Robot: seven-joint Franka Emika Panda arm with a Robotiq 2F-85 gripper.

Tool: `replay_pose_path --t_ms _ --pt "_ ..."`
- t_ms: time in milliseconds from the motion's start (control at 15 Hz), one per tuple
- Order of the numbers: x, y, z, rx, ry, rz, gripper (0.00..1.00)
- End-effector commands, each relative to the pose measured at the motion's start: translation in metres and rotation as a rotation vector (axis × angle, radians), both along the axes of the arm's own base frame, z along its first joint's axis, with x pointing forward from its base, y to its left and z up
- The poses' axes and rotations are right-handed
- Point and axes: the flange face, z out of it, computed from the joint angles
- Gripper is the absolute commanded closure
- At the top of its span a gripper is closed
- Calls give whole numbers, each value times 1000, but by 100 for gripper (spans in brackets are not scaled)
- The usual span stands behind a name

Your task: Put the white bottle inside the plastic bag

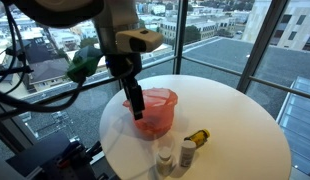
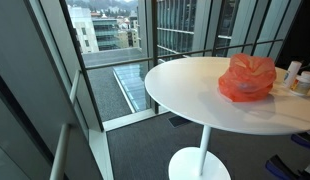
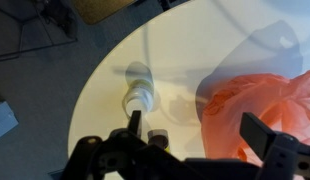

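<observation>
- My gripper (image 1: 138, 107) hangs spread wide with nothing between its fingers. In the wrist view the two fingers (image 3: 135, 125) stand far apart, one by the bottles and the other over the bag.
- The white bottle (image 3: 140, 88) is on the round white table (image 1: 240, 120), outside the orange-red plastic bag (image 1: 155, 112) and apart from it. It has not been picked up.
- In an exterior view the white bottle (image 1: 165, 157) stands near the table's front edge beside a second pale bottle (image 1: 187, 151). A yellowish bottle (image 1: 200, 136) lies on its side just behind them.
- I take the step in hand to be the reach for the bottle, since I am hovering by the bag and not over the bottle.
- To do it well, I would centre my fingers on the bottle's body below the cap. I would come straight down and close squarely, so that it does not squirt out sideways.
- The neighbours crowd it, so I would turn my jaws so that neither finger knocks the second pale bottle as I descend.
- The bag (image 2: 247, 78) is thin, crumpled film and will give under any push. I would lift the bottle well above its rim and let go over the mouth instead of brushing the side.
- I can read no brand, label or writing on the bottles or the bag; they are too small and blurred.
</observation>
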Motion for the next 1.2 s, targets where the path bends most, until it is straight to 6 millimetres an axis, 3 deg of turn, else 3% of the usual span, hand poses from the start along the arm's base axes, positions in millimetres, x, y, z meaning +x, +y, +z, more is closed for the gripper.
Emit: replay_pose_path --t_ms 0,467,1133 --pt "1 -1 0 0 2 -2 0" --pt "13 -12 -7 -32 13 -19 0" --pt "39 -56 -82 -6 33 -125 0"
